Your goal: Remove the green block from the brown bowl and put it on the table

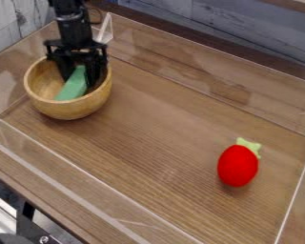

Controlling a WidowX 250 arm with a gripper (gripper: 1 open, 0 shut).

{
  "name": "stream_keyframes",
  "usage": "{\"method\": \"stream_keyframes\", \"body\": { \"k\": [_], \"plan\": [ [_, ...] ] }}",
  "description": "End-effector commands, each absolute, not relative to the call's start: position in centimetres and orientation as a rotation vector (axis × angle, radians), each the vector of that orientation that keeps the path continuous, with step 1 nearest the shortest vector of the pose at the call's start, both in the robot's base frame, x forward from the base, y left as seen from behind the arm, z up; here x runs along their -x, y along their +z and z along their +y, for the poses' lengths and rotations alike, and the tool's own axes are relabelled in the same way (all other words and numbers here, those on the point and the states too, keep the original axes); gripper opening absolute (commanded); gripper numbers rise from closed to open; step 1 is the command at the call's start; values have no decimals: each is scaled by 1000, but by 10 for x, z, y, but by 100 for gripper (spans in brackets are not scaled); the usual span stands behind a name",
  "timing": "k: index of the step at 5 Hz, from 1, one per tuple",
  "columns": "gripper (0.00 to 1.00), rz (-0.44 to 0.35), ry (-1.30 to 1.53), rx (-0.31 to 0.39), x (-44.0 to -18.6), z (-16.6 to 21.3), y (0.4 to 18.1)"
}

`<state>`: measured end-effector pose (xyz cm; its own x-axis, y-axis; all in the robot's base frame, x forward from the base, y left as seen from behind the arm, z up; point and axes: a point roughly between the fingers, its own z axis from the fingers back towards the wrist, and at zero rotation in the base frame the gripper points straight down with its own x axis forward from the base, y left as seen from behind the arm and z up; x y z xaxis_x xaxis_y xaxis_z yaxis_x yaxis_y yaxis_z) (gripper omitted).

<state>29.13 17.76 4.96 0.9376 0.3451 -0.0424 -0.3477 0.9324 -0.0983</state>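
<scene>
While in brown bowl (66,95), green block (73,87) sits btwn gripper (77,74) jaws.

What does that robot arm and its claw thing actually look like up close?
The arm is black all over, a slim column coming down from the top edge of the picture. It widens into a blocky black gripper with two dark fingers pointing downward. No markings or stickers can be made out at this size.

A pale-green block (73,88) leans tilted inside a round tan wooden bowl (47,103). The bowl sits at ten o'clock on the wood-grain table (168,143).
</scene>
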Motion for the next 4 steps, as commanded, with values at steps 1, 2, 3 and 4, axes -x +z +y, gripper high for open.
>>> {"method": "stream_keyframes", "body": {
  "k": [1, 2, 3, 4],
  "plan": [
    [0, -96, 359, 92, -298, 180, 102],
    [0, -139, 354, 113, -298, 168, 129],
    [0, -139, 318, 122, -294, 135, 129],
    [0, -135, 272, 127, -293, 103, 125]
  ]
}}
